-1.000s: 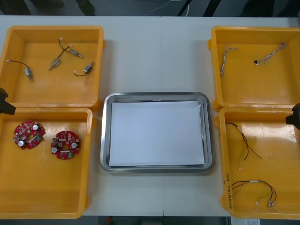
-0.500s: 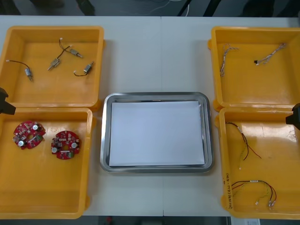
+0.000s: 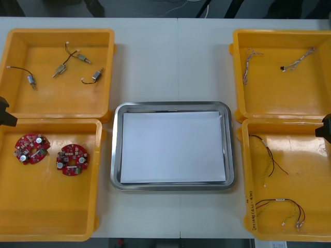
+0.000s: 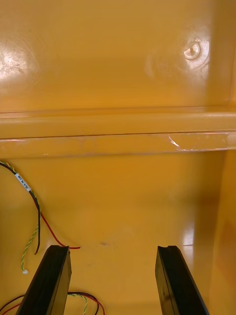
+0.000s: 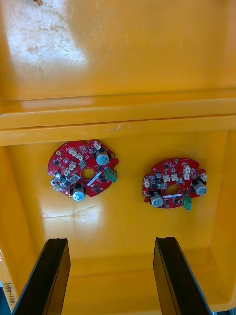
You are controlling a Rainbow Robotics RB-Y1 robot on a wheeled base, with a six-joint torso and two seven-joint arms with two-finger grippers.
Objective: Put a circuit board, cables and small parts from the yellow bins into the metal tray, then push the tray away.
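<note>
While L tool [image 5: 110,240] & R tool [image 4: 113,247] idle open over bins [image 3: 100,175], nothing's moved

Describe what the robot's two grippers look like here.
Both the left gripper and right gripper have two plain black fingers: flat, straight-sided bars with squared tips and slightly glossy edges. No markings or cables show on them. In the front view each is a small black shape at a side edge.
</note>
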